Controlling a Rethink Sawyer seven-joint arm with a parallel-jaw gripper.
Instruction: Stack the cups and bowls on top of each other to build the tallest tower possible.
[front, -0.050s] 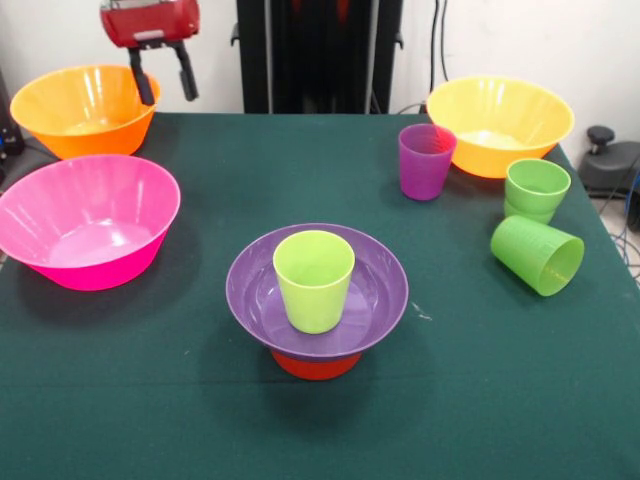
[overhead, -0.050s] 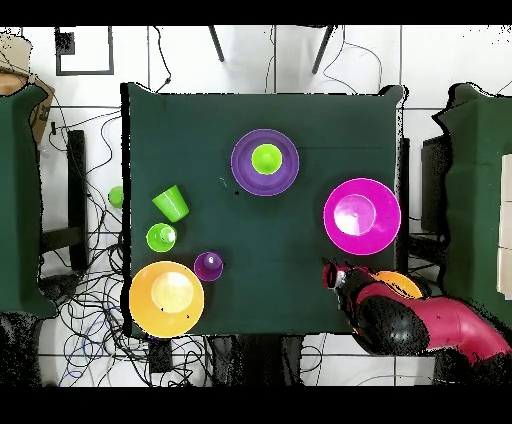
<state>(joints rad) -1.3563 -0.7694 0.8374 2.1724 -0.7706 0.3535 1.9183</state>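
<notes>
The tower stands at the table's middle: a small red bowl (front, -0.050s: 316, 366) at the bottom, a wider purple bowl (front, -0.050s: 378, 292) (overhead, -0.050s: 243, 166) on it, and a yellow-green cup (front, -0.050s: 314, 280) (overhead, -0.050s: 266, 158) upright inside. My gripper (front, -0.050s: 168, 96) (overhead, -0.050s: 335, 277) hangs open and empty at the far left, beside an orange-yellow bowl (front, -0.050s: 60, 110). A big pink bowl (front, -0.050s: 60, 205) (overhead, -0.050s: 361, 215) sits left of the tower. At the right are a second orange-yellow bowl (front, -0.050s: 500, 120) (overhead, -0.050s: 166, 298), a purple cup (front, -0.050s: 425, 160) (overhead, -0.050s: 208, 266), an upright green cup (front, -0.050s: 537, 188) (overhead, -0.050s: 161, 237) and a green cup (front, -0.050s: 537, 255) (overhead, -0.050s: 170, 203) on its side.
In the overhead view the red arm (overhead, -0.050s: 420, 325) covers most of the orange-yellow bowl near it. A small green round thing (overhead, -0.050s: 116, 196) lies just beyond the table's edge. Cables run over the floor around the table (front, -0.050s: 480, 400).
</notes>
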